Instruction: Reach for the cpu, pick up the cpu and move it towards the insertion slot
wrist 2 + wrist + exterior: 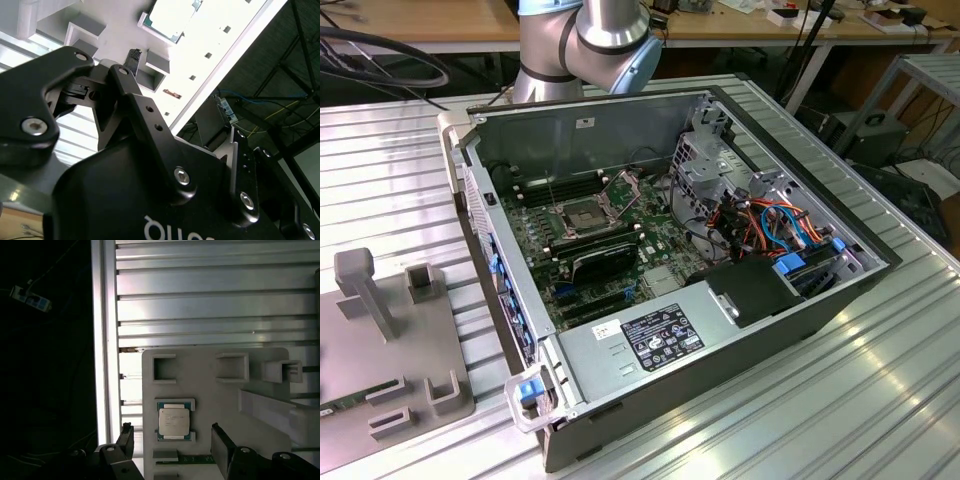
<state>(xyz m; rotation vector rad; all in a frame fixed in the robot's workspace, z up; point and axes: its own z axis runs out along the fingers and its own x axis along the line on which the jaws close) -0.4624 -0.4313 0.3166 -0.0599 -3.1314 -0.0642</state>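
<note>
In the first wrist view the cpu (174, 421), a small pale silvery square chip, lies flat in a recess of a grey fixture plate (210, 390). My gripper (174, 442) is open. Its two dark fingers (126, 439) stand wide apart, one on each side of the chip, and do not touch it. The second wrist view shows the cpu (169, 18) beyond the gripper's black linkage. In the exterior view the insertion slot (582, 216) sits on the motherboard inside the open computer case, with its metal retention plate (621, 186) hinged up.
The grey fixture plate (390, 350) lies at the exterior view's left on the ridged aluminium table (800, 420), beside the open computer case (660, 340). It has upright posts (365, 285) and a green circuit strip (195, 458). The table edge (102, 340) runs close to the fixture.
</note>
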